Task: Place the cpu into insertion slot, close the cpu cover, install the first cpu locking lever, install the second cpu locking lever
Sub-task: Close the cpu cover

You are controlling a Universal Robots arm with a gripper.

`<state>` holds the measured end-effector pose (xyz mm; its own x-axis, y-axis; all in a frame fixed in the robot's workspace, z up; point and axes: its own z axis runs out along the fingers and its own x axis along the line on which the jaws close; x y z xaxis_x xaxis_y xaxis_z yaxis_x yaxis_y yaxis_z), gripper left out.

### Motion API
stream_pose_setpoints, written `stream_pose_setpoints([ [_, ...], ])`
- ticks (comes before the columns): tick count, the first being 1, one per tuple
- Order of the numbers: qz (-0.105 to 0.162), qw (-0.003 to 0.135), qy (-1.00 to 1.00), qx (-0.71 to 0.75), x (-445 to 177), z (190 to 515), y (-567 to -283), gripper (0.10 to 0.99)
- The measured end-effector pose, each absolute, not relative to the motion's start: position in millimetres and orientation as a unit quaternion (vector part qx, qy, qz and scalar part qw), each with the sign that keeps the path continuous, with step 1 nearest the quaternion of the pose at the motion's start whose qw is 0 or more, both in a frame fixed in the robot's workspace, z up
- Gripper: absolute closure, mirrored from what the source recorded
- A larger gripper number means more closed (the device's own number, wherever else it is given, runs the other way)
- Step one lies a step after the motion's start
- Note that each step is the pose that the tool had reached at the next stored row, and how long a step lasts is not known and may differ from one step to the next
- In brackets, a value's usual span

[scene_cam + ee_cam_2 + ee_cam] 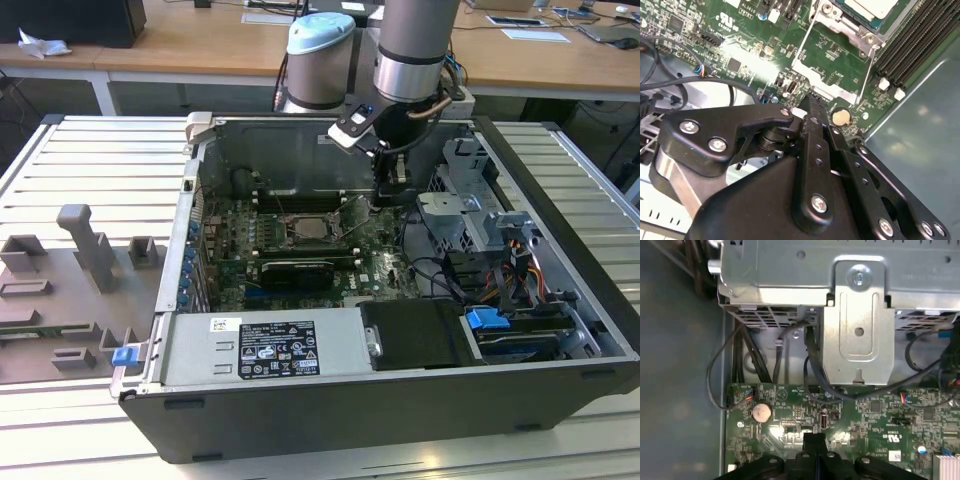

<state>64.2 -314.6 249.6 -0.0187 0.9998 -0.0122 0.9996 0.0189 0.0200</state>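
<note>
The cpu [867,6], a pale silver-grey square chip, sits in the silver-rimmed insertion slot [858,31]. The black pincer [811,102], pressed together, hangs near a raised wire lever [866,75]; locking it likely needs a steady press.

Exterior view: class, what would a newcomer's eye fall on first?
The big grey robot arm reaches down into the open dark-grey computer case. Its black gripper hangs over the green circuit board, on the exterior view's right of the pale silver square cpu.
</note>
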Motion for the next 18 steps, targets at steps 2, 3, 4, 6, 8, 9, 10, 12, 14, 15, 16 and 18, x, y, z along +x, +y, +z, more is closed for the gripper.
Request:
stream_pose_setpoints([
  [2, -0.001, 0.007, 0.714, 0.700, 64, 247, -315, 0.980],
  [3, -0.002, 0.006, 0.714, 0.700, 63, 247, -314, 0.980],
  [4, -0.002, 0.006, 0.714, 0.700, 61, 247, -314, 0.980],
  [6, -0.002, 0.006, 0.714, 0.700, 55, 247, -314, 0.980],
  [8, -0.002, 0.006, 0.714, 0.700, 54, 247, -314, 0.980],
  [9, -0.002, 0.006, 0.714, 0.700, 53, 247, -314, 0.980],
  [10, -0.002, 0.006, 0.714, 0.700, 53, 247, -314, 0.980],
  [12, -0.002, 0.006, 0.714, 0.700, 51, 247, -314, 0.980],
  [14, -0.002, 0.006, 0.714, 0.700, 49, 247, -314, 0.980],
  [15, -0.002, 0.006, 0.714, 0.700, 49, 247, -314, 0.980],
  [16, -0.002, 0.006, 0.714, 0.700, 48, 247, -314, 0.980],
  [18, -0.002, 0.006, 0.714, 0.700, 48, 247, -314, 0.980],
])
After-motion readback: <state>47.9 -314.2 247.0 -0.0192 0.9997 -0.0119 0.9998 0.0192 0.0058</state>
